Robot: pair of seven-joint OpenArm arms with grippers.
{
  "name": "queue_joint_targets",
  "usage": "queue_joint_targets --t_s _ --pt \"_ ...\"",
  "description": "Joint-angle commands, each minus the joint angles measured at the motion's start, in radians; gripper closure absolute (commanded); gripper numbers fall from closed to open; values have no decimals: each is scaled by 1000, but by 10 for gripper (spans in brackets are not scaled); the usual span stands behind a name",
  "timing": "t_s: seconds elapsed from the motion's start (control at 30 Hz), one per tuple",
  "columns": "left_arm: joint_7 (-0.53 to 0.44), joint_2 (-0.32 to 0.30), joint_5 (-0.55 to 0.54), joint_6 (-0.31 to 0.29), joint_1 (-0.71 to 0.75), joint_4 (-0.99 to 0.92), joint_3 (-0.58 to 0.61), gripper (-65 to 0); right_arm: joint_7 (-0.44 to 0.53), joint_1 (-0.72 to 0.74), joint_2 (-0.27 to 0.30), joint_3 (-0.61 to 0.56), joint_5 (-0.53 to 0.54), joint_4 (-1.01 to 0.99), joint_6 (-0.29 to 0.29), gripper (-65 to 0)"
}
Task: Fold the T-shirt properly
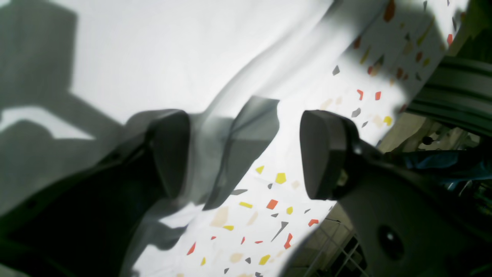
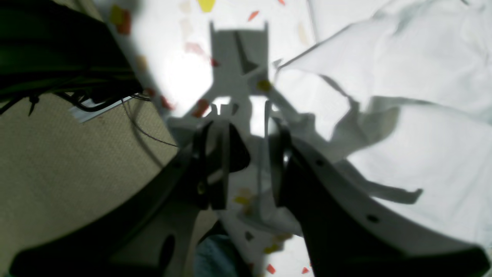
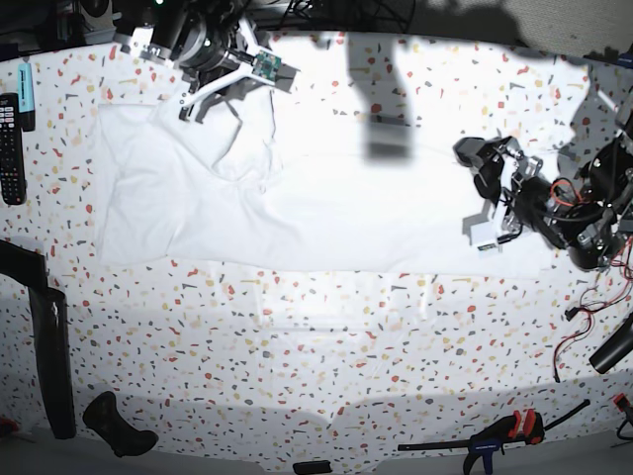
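A: Start nearest the base camera. What lies along the front edge?

B: A clamp (image 3: 499, 435) with orange grips at about five o'clock, and a dark handle-shaped tool (image 3: 117, 426) at seven o'clock, both on the speckled tabletop (image 3: 326, 376).

A: And the T-shirt?

B: The T-shirt (image 3: 297, 208) is spread across the middle of the tabletop, running from nine o'clock over to three o'clock, wrinkled, with one part bunched up toward eleven o'clock.

A: The left gripper?

B: The left gripper (image 3: 492, 203) is at three o'clock in the base view, over the shirt's edge there. In the left wrist view its fingers (image 1: 321, 154) stand wide apart and released, with a fold of white cloth lying against one finger and bare tabletop by the other. Nothing is pinched.

A: The right gripper?

B: The right gripper (image 2: 248, 154) is farther off, at eleven o'clock, above the bunched cloth. Its wrist view is blurred; the jaws stand partly apart with a strip of pale cloth between them, but I cannot tell whether they grip it.

A: Anything beyond?

B: A black remote control (image 3: 10, 148) at nine o'clock by the left edge.
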Motion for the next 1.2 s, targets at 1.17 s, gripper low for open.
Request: queue_joint_targets --t_s 1.17 --pt "-19 3 -4 9 -11 3 0 -436 -19 283 -133 -6 -157 -185 -148 0"
